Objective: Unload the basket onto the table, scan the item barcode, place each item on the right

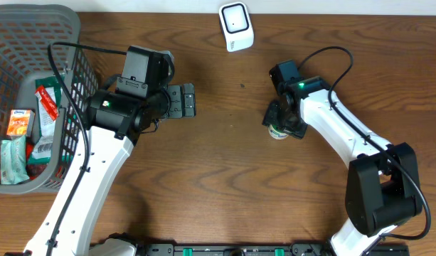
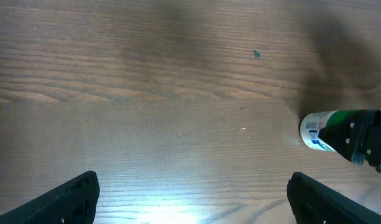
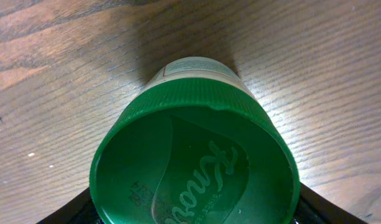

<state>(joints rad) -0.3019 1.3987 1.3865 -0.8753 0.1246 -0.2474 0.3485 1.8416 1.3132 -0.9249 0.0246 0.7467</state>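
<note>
Only the left wrist view shows you the barcode [image 2: 311, 127] on the jar [image 2: 316, 134]; the right wrist view shows its green cap [image 3: 196, 168]. The jar stands mid-tabletop [image 1: 225, 178], seemingly upright, cap up, inside the right hand [image 1: 283, 122]; you cannot tell if it pinches. Your left hand [image 2: 193, 186] is spread.

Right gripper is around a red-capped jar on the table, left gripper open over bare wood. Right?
Not quite: the cap on the jar is green, not red; the right wrist view shows it. The right gripper is around it on the table, left gripper open over bare wood.
</note>
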